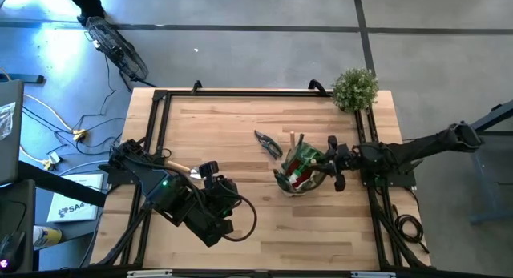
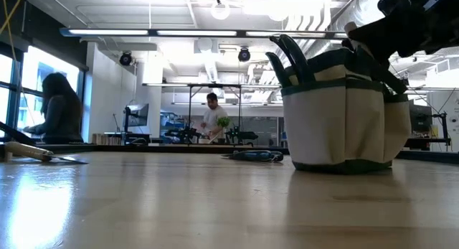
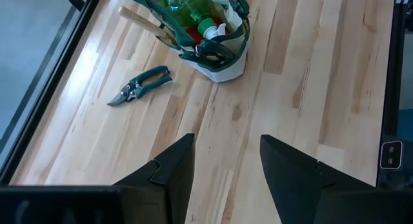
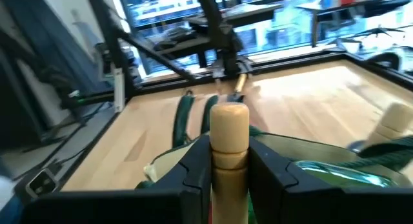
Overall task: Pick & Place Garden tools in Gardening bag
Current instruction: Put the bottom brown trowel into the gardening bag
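High view: the right gripper [image 1: 330, 162] reaches in from the right edge of the frame and hovers at the top of the gardening bag [image 1: 298, 175], which stands right of centre on the wooden table [image 1: 240, 134]. In the right wrist view its two dark fingers [image 4: 193, 169] are clamped on a wooden tool handle [image 4: 229, 137] standing upright above the bag's open mouth, with a second wooden handle [image 4: 395, 124] at the right edge of that frame. A green spray bottle [image 3: 208, 25] and a red piece [image 3: 191, 35] sit inside the bag in the left wrist view. Green-handled pruning shears [image 1: 269, 143] lie flat on the table just left of the bag, apart from it. A wooden-handled trowel [image 1: 183, 169] lies at the left of the frame, beside the left arm. The left gripper [image 1: 215, 179] hovers high at lower left, its fingers spread apart over bare wood, well apart from the bag. A bushy green plant [image 1: 354, 88] sits at the table's upper right corner.
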`<state>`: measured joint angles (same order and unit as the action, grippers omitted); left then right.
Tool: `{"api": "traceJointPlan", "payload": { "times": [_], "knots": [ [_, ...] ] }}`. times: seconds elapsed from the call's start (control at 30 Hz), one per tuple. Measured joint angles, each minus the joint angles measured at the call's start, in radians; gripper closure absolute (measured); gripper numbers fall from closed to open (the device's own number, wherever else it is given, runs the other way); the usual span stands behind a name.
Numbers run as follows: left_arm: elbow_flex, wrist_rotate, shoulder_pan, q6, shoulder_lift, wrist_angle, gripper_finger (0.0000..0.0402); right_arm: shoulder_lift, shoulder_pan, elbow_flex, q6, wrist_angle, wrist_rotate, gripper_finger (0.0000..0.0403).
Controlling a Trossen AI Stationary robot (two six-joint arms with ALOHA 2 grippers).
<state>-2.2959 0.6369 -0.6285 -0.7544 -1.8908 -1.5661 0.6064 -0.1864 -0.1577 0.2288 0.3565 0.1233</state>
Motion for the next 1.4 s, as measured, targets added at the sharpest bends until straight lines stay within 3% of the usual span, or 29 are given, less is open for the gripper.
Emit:
{"api": "traceJointPlan", "payload": {
  "times": [0.13,0.43,0.67,0.87,1.4],
  "knots": [
    [0.000,0.000,0.000,-0.001,0.000,0.000,0.0233,0.000,-0.115,0.000,0.001,-0.002,0.169,0.0343],
    [0.000,-0.010,0.000,-0.002,-0.012,-0.004,0.0233,0.001,-0.422,0.000,-0.038,-0.010,0.742,0.0343],
    [0.000,-0.023,0.000,0.014,-0.035,-0.005,0.0233,0.026,-0.597,0.000,-0.041,-0.008,0.963,0.0343],
    [0.000,-0.025,0.000,0.024,-0.041,-0.004,0.0233,0.100,-0.660,0.000,0.005,-0.008,1.178,0.0343],
    [0.000,-0.025,0.000,0.024,-0.044,-0.005,0.0233,0.252,-0.636,0.000,0.047,0.033,1.329,0.0343]
  ]
}}
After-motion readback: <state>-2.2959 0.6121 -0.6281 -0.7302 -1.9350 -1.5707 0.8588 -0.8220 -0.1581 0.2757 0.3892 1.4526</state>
